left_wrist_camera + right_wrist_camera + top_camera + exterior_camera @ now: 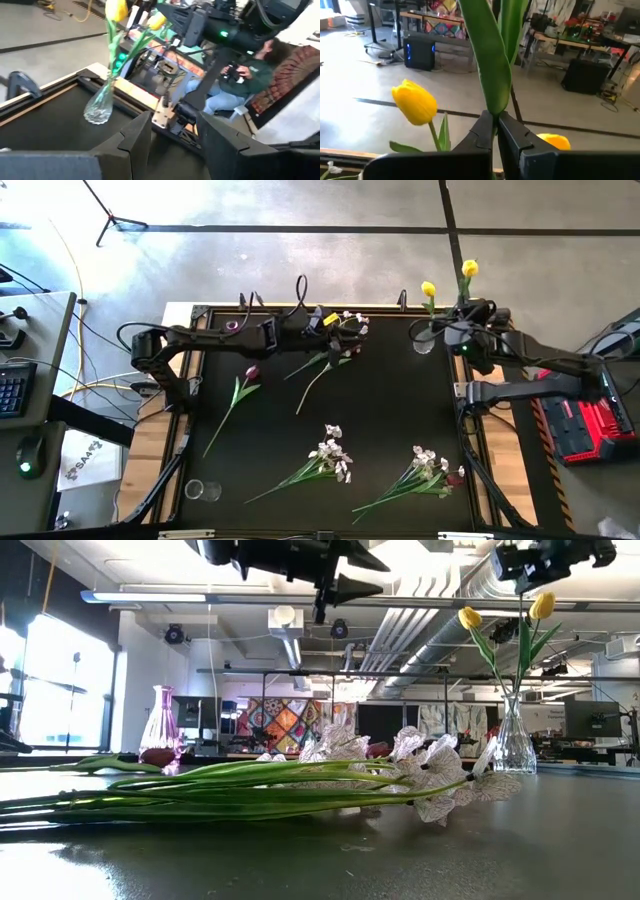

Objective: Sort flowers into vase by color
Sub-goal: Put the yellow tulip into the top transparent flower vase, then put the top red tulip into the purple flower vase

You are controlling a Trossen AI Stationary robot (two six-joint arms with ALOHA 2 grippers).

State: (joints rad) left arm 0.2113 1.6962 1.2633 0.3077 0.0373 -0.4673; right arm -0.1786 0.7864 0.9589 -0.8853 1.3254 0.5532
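Two yellow tulips (469, 268) (470, 617) stand with their stems in a clear glass vase (425, 342) (515, 745) at the table's far right. My right gripper (468, 307) (495, 125) is shut, level, high beside the tulip heads. My left gripper (345, 328) (175, 145) hovers open above the far middle, pointing at the vase, nothing between its fingers. Below it lie a white spray (353, 318) and loose stems (320, 368). A maroon tulip (251, 371) lies at the left. Two white sprays (330, 455) (430, 465) lie near the front. My right gripper's shut fingertips (485, 129) meet the lower end of a broad green tulip leaf (490, 75), which rises straight up from them. I cannot tell whether the leaf is pinched between them or only stands just beyond them. The fingers come level from the near side.
A purple vase (162, 720) stands at the far left and a small clear glass (200, 490) at the near left corner. A seated person (250, 70) is beyond the table's right side. A red case (575, 420) sits off the right edge.
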